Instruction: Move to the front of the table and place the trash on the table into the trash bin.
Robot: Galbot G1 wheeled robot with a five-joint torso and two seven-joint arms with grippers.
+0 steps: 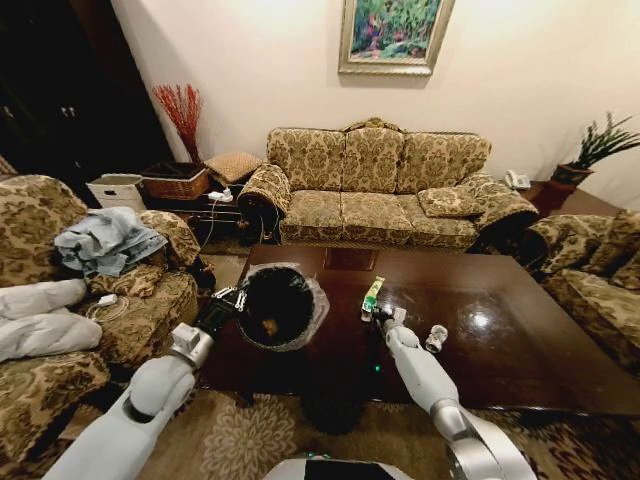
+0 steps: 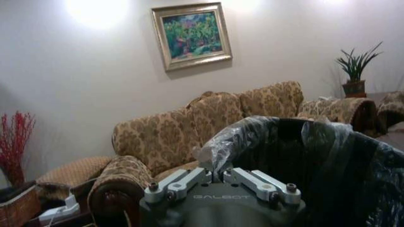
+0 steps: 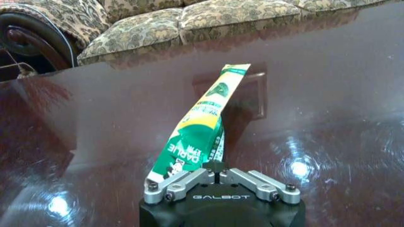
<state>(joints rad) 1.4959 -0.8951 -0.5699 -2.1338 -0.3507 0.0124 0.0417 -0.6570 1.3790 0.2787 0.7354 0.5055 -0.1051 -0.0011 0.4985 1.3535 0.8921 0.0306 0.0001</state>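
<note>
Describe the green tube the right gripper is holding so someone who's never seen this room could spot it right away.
On the glossy dark brown wooden coffee table, just beside the round black trash bin with a plastic liner, the right gripper clamps one end of a flat green-and-yellow tube. Unlike the small silver-white can nearby, it is long, colourful and printed.

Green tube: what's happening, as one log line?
right tool: shut on green tube, over table | left tool: shut on trash bin liner | silver-white can: on table
</note>
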